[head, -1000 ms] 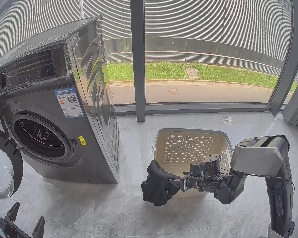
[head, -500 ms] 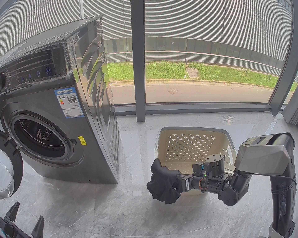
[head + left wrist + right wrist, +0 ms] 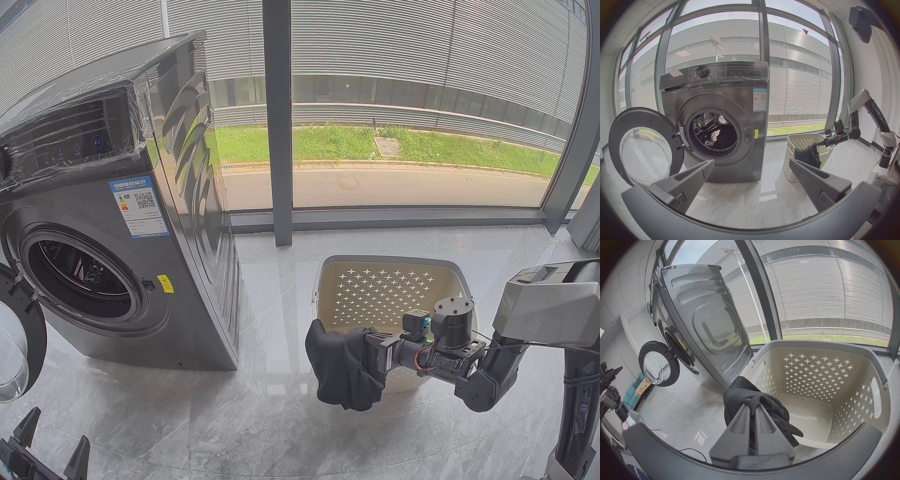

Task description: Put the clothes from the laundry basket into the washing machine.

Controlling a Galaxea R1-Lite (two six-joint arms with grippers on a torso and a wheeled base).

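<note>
Black cloth first: a crumpled dark garment (image 3: 344, 370) hangs from my right gripper (image 3: 753, 408). The gripper's two dark fingers (image 3: 739, 424) are pressed together on a bunched fold of it. The pinched bunch sits right at the fingertips. The rest of the fabric spills past them and droops below, on the side of the gripper that faces the washer. From the head view the garment is held off the floor at the near left corner of the cream plastic laundry basket (image 3: 389, 260), the one with star-shaped holes and a grey rim. It overlaps that corner, but I cannot tell whether the cloth touches the rim. The right arm reaches across the basket's near edge from the robot's right.

The dark grey front-loading washing machine (image 3: 131, 250) stands to the left, well apart from the garment. A stretch of pale marbled floor (image 3: 250, 425) lies between them. The washer's round glass door (image 3: 15, 340) is swung wide open to the left, baring the drum mouth (image 3: 713, 133). Clear plastic film wraps the control panel (image 3: 69, 140).

My left gripper (image 3: 750, 163) sits low at the near left. Its fingers are spread well apart with nothing between them, and its camera looks straight at the drum mouth. Behind everything is a tall glass window (image 3: 406, 100) with a strip of grass outside.
</note>
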